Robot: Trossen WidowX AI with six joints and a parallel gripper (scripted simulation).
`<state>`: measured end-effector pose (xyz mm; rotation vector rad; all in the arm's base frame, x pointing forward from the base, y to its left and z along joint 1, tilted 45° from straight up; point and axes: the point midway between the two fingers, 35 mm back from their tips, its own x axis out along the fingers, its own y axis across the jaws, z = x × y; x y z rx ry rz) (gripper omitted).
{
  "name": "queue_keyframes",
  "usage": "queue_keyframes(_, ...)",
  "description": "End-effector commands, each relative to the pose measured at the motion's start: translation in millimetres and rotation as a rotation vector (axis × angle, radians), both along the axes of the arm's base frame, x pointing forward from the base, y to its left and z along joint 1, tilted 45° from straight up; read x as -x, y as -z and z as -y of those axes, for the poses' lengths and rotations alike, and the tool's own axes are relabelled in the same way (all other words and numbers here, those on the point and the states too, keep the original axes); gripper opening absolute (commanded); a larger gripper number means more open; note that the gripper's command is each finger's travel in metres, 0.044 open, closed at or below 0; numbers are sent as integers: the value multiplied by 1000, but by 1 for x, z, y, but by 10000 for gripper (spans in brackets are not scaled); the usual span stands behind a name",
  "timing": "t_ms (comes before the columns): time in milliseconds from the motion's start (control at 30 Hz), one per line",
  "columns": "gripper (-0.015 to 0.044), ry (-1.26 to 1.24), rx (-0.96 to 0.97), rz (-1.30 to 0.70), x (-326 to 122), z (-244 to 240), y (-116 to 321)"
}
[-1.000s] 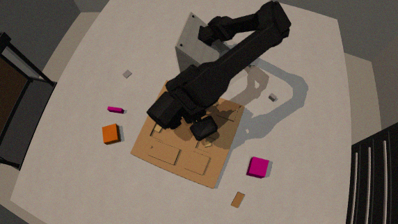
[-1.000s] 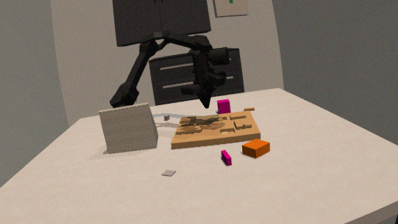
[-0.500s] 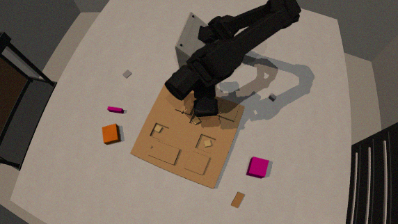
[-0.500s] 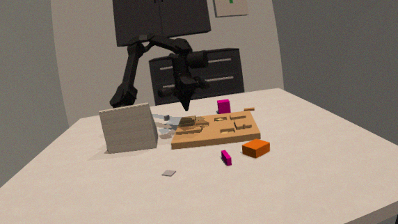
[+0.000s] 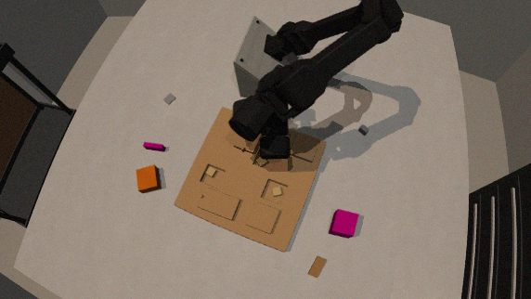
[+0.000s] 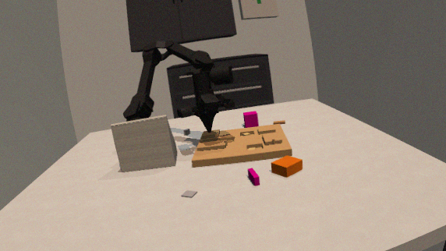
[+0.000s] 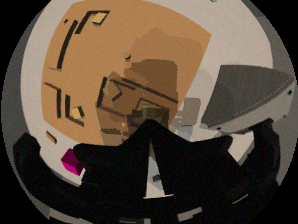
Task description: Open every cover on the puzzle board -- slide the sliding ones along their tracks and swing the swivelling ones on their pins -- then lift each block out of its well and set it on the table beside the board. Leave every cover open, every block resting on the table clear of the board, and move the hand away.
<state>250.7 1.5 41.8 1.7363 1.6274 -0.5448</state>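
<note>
The tan puzzle board (image 5: pixel 241 176) (image 6: pixel 242 157) (image 7: pixel 100 45) lies under the arm. One open well holds a pale block (image 5: pixel 211 172) (image 7: pixel 100 19) on the orange block's side. Another holds a pale block (image 5: pixel 277 191) (image 7: pixel 76 112) on the large magenta block's side. A third pale block (image 5: pixel 262 162) (image 7: pixel 113 91) shows in a shaded well close to the hand. Two rectangular panel outlines lie beyond the wells; whether they are covers or recesses is unclear. My gripper (image 6: pixel 210 131) (image 7: pixel 149 121) is shut and empty, its tip low over the board's shaded half. The hand hides board details there.
A grey box (image 5: pixel 257 51) (image 6: pixel 146 146) stands beside the board near the arm base. An orange block (image 5: pixel 148 178) (image 6: pixel 286 167), a thin magenta bar (image 5: pixel 153 147) (image 6: pixel 253 177), a magenta block (image 5: pixel 344 223) (image 6: pixel 250 119) and a brown piece (image 5: pixel 317 266) lie around the board.
</note>
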Motion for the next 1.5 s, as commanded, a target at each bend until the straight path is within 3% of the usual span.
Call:
queue_keyframes(0, 0, 5, -10, -7, -1, -15, 13)
queue_keyframes(1267, 0, 5, -12, -8, 0, -34, 21)
queue_keyframes(1467, 0, -224, 29, 218, 0, -34, 21)
